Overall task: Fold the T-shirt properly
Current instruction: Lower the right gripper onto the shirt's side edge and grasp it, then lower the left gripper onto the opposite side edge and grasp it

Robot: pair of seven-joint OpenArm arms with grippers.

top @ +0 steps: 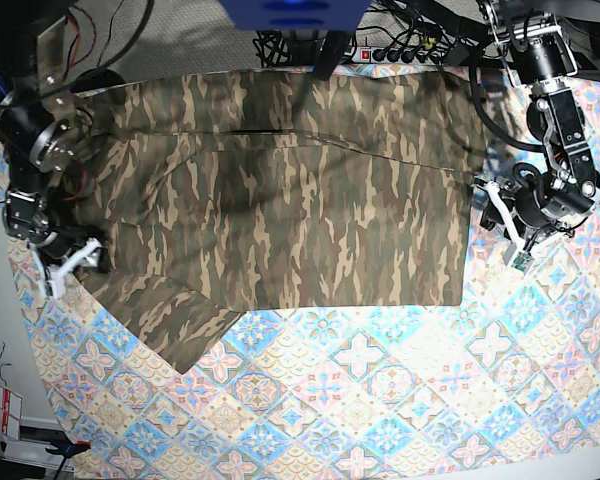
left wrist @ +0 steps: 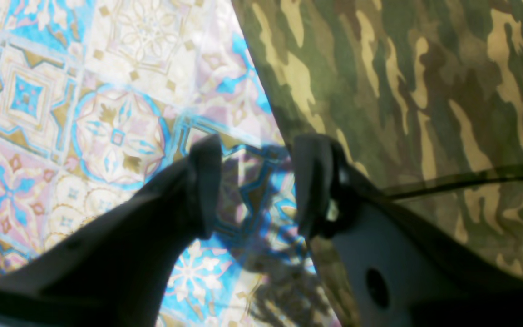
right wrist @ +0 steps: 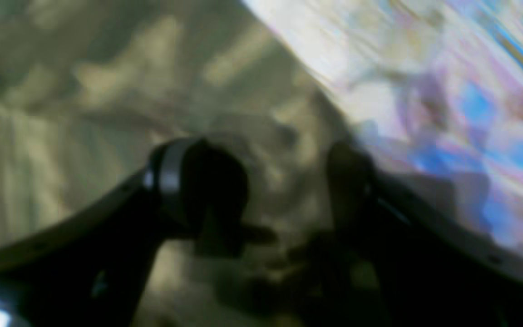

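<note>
The camouflage T-shirt (top: 300, 200) lies spread flat across the back half of the table, one sleeve (top: 170, 320) pointing toward the front left. In the base view my left gripper (top: 510, 238) hangs just off the shirt's right edge. Its wrist view shows the left gripper (left wrist: 254, 186) open, patterned cloth in the gap, one finger (left wrist: 311, 181) at the T-shirt (left wrist: 425, 91) border. My right gripper (top: 65, 262) is at the shirt's left edge near the sleeve. The blurred right wrist view has the right gripper (right wrist: 284, 190) open above the T-shirt (right wrist: 84, 91), holding nothing.
The blue-pink-cream patterned tablecloth (top: 380, 400) covers the table's front half. Cables and a power strip (top: 380, 45) run along the back edge. A thin dark fold (left wrist: 470, 179) crosses the shirt beside my left gripper. The table's left edge (top: 20, 330) is close to my right arm.
</note>
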